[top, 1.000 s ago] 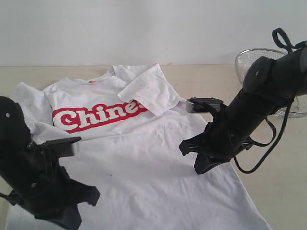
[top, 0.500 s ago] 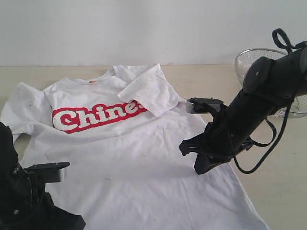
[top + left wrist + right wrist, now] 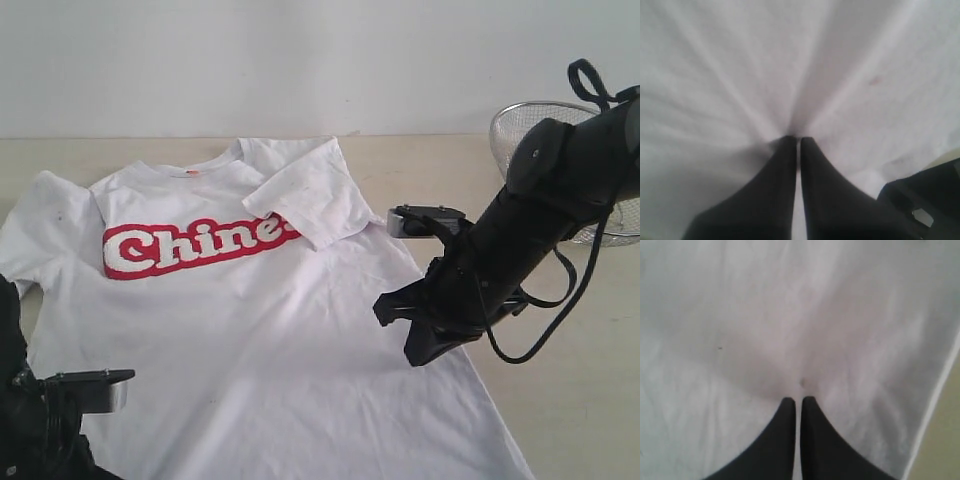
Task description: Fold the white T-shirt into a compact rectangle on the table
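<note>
1. Since a second ago, the left arm [image 3: 40, 425] has drawn back to the table's [image 3: 590, 400] near left corner, tugging the shirt [image 3: 280, 330] (chest up, spread over the table's left half) along.
2. Left gripper [image 3: 799, 137]: jaws closed, pinching puckered shirt.
3. Right gripper [image 3: 800, 399]: jaws closed, tips on the shirt; grip unclear.

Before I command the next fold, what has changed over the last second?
The left end effector, shut on the white T-shirt, drew back toward the exterior view's lower-left corner, dragging the cloth slightly that way. The right end effector stayed put; the folded sleeve shifted slightly with the cloth.
</note>
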